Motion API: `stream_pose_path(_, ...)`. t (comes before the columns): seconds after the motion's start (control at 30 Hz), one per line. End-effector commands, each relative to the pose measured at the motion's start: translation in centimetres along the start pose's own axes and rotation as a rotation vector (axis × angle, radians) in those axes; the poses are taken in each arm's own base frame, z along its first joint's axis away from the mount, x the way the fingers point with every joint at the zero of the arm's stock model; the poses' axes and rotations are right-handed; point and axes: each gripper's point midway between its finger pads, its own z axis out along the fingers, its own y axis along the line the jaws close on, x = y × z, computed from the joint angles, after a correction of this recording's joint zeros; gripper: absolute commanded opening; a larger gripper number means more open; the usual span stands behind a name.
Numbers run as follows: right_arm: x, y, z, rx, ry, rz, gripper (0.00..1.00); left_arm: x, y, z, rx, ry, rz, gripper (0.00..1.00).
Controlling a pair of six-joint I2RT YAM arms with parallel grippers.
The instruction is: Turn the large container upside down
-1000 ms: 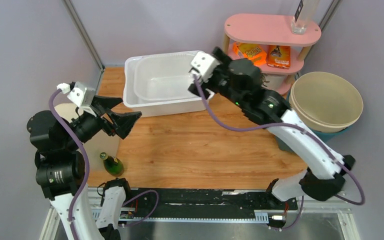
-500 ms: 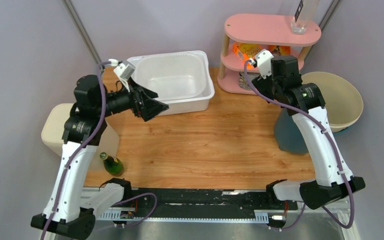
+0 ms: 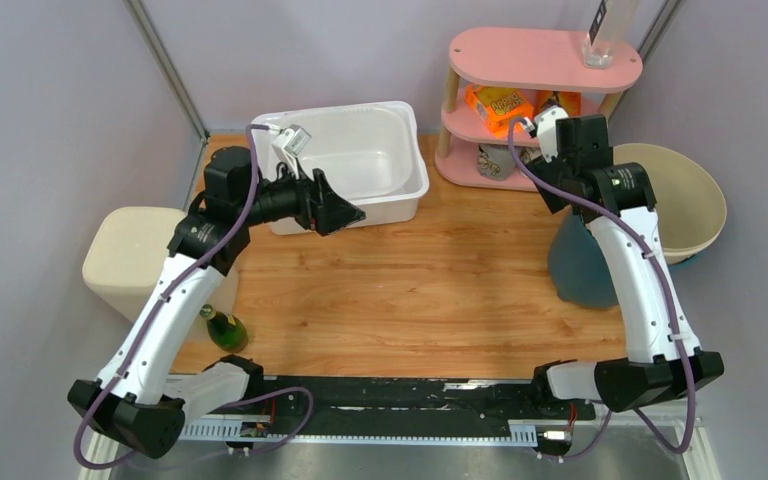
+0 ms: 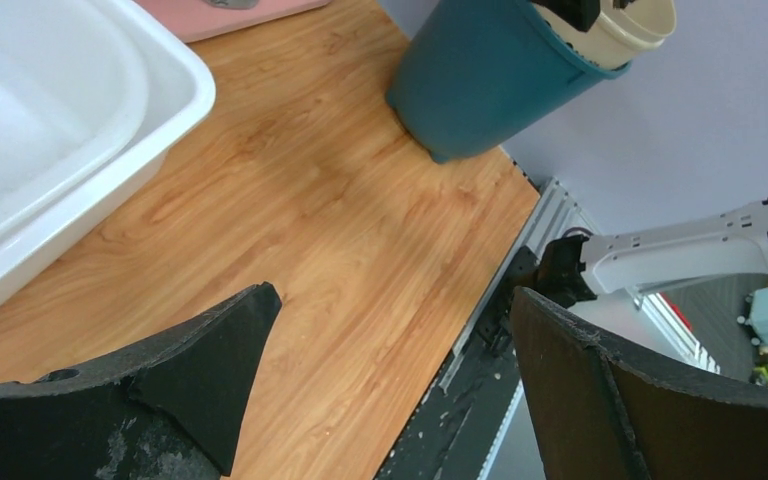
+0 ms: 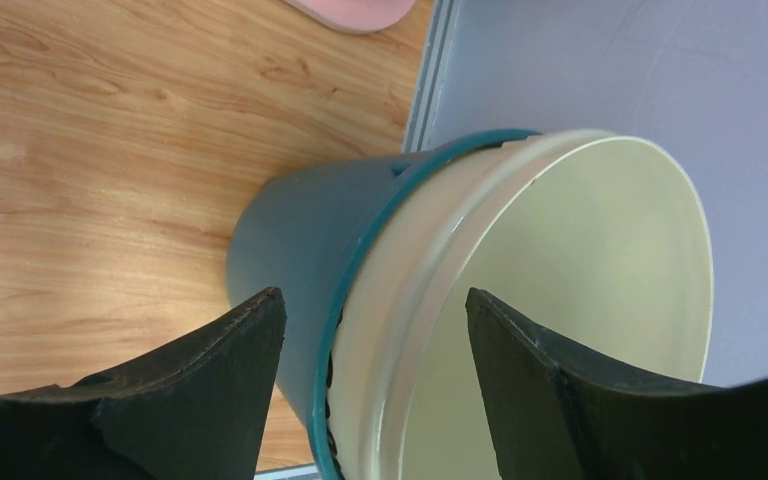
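Observation:
The large white tub (image 3: 345, 160) stands upright and empty at the back of the table; its corner shows in the left wrist view (image 4: 50, 130). My left gripper (image 3: 343, 213) is open and empty, just in front of the tub's front wall, not touching it; in its own view (image 4: 390, 310) the jaws stand wide over bare wood. My right gripper (image 5: 375, 330) is open and empty, far from the tub, its jaws either side of the rim of a beige bowl (image 5: 570, 290). Its fingers are hidden under the wrist in the top view.
The beige bowl (image 3: 675, 205) sits in a teal bin (image 3: 580, 265) at the right edge. A pink shelf (image 3: 545, 60) with snack packets stands back right. A beige lidded bin (image 3: 130, 255) and a green bottle (image 3: 225, 328) are at the left.
The right gripper left the tub's right rim and swung right over the teal bin. The left arm came down and moved right, to the tub's front. The tub now sits flat.

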Motion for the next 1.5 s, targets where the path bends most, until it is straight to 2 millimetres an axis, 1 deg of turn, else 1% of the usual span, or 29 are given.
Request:
stream_pose_path(0.0,2.3,-0.3,-1.1,0.038,0.043,0.053,0.72,-1.2,0.0,1.7,0.01,-0.034,-0.053,0.98)
stream_pose_path(0.1,3.2,-0.1,-0.8,0.024,0.067,0.063,0.69,-1.1,0.2,3.4,0.024,0.0,-0.075,0.97)
stream_pose_path(0.13,3.5,0.0,-0.6,0.016,0.074,0.068,0.67,-0.9,-0.2,3.9,0.036,0.013,-0.07,0.97)
stream_pose_path(0.17,3.7,0.1,-0.5,0.007,0.078,0.072,0.63,-0.8,0.0,4.6,0.038,0.025,-0.068,0.97)
stream_pose_path(0.2,3.7,0.2,-0.4,0.0,0.078,0.076,0.59,-0.6,-0.3,5.1,0.049,0.038,-0.064,0.97)
stream_pose_path(0.27,3.5,0.4,-0.5,-0.019,0.065,0.084,0.52,0.0,0.0,6.5,0.055,0.074,-0.07,0.96)
stream_pose_path(0.3,3.4,0.3,-0.6,-0.019,0.057,0.09,0.48,0.0,-0.1,6.8,0.061,0.078,-0.071,0.96)
stream_pose_path(0.4,2.6,0.0,-1.5,-0.035,0.031,0.107,0.35,0.3,0.1,7.9,0.068,0.097,-0.089,0.96)
stream_pose_path(0.53,1.2,-0.5,-3.4,-0.064,-0.037,0.134,0.09,0.5,-0.3,9.0,0.087,0.11,-0.093,0.96)
stream_pose_path(0.57,0.8,-0.4,-3.9,-0.08,-0.055,0.139,0.02,0.3,-0.8,9.3,0.102,0.108,-0.087,0.96)
stream_pose_path(0.6,0.5,-0.3,-4.4,-0.098,-0.073,0.146,0.0,0.3,-1.0,9.7,0.11,0.112,-0.091,0.96)
stream_pose_path(0.7,-0.6,0.4,-5.8,-0.173,-0.132,0.161,0.0,0.5,-2.3,11.0,0.146,0.131,-0.095,0.97)
stream_pose_path(0.8,-1.6,1.1,-7.4,-0.246,-0.187,0.167,0.0,0.7,-3.7,12.4,0.199,0.155,-0.137,1.0)
stream_pose_path(0.83,-1.8,1.4,-7.9,-0.274,-0.205,0.164,0.0,0.8,-4.9,12.9,0.262,0.157,-0.128,1.0)
stream_pose_path(0.87,-2.2,1.8,-8.5,-0.31,-0.23,0.159,0.0,0.9,-5.5,13.2,0.286,0.162,-0.15,1.0)
stream_pose_path(0.93,-2.4,2.4,-9.8,-0.354,-0.274,0.149,0.0,1.2,-7.0,14.1,0.35,0.171,-0.161,1.0)
stream_pose_path(0.97,-2.4,2.5,-10.1,-0.364,-0.287,0.147,0.0,1.6,-7.7,14.8,0.381,0.181,-0.171,1.0)
stream_pose_path(1.0,-2.3,2.6,-10.4,-0.371,-0.297,0.147,0.0,1.3,-8.3,15.2,0.4,0.172,-0.169,1.0)
stream_pose_path(1.03,-2.3,2.8,-10.7,-0.381,-0.306,0.147,0.0,1.9,-8.6,16.2,0.406,0.195,-0.208,1.0)
stream_pose_path(1.07,-2.3,3.1,-10.9,-0.393,-0.314,0.146,0.0,1.2,-9.1,16.7,0.428,0.176,-0.207,1.0)
stream_pose_path(1.1,-2.4,3.3,-11.0,-0.407,-0.323,0.147,0.0,1.6,-9.3,17.6,0.43,0.19,-0.255,1.0)
stream_pose_path(1.13,-2.5,3.5,-11.2,-0.416,-0.333,0.149,0.0,0.6,-9.8,18.0,0.448,0.157,-0.249,1.0)
stream_pose_path(1.17,-2.7,3.7,-11.3,-0.429,-0.343,0.151,0.0,1.0,-10.0,18.8,0.453,0.166,-0.269,1.0)
stream_pose_path(1.2,-2.8,4.0,-11.3,-0.443,-0.349,0.15,0.0,0.2,-10.6,19.1,0.47,0.145,-0.254,1.0)
stream_pose_path(1.23,-2.9,4.2,-11.2,-0.452,-0.352,0.15,0.0,0.7,-10.7,19.9,0.473,0.157,-0.253,1.0)
stream_pose_path(1.27,-3.0,4.5,-11.1,-0.46,-0.349,0.153,0.0,0.1,-11.6,20.1,0.491,0.148,-0.239,1.0)
stream_pose_path(1.33,-3.2,4.9,-11.1,-0.482,-0.351,0.151,0.0,-0.1,-12.1,21.0,0.51,0.147,-0.248,1.0)
stream_pose_path(1.43,-3.6,5.3,-11.1,-0.503,-0.358,0.148,0.0,-0.3,-12.1,22.6,0.514,0.15,-0.288,1.0)
stream_pose_path(1.47,-3.7,5.4,-11.1,-0.504,-0.361,0.148,0.0,0.2,-12.0,23.2,0.507,0.16,-0.296,1.0)
